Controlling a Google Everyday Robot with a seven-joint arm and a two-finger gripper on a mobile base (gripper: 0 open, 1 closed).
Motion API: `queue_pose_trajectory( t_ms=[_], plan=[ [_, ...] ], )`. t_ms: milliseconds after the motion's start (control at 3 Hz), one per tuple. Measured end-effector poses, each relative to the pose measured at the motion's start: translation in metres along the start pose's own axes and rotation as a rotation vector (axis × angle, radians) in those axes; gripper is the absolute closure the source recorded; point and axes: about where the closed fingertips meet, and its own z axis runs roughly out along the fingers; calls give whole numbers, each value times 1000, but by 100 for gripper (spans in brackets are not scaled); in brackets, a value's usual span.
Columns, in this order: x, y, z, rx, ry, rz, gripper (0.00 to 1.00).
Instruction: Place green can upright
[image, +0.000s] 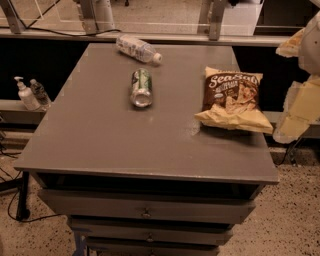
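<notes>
The green can (141, 86) lies on its side near the middle of the grey table (100, 135), with one shiny silver end facing the front edge. My gripper (296, 116) hangs at the right edge of the view as pale cream parts. It is beyond the table's right side, well away from the can, and nothing shows in it.
A clear plastic bottle (138, 49) with a white cap lies at the back of the table. A brown and yellow chip bag (232, 99) rests at the right. A pump bottle (24, 94) and a small bottle (39, 92) stand on a ledge to the left. Drawers (146, 212) sit under the front edge.
</notes>
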Motion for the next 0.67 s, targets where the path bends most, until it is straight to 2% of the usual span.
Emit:
queue_pose_trajectory(
  t_ms=[333, 667],
  plan=[
    [0, 0, 0, 0, 0, 0, 0],
    [-19, -10, 6, -6, -39, 20, 0]
  ],
)
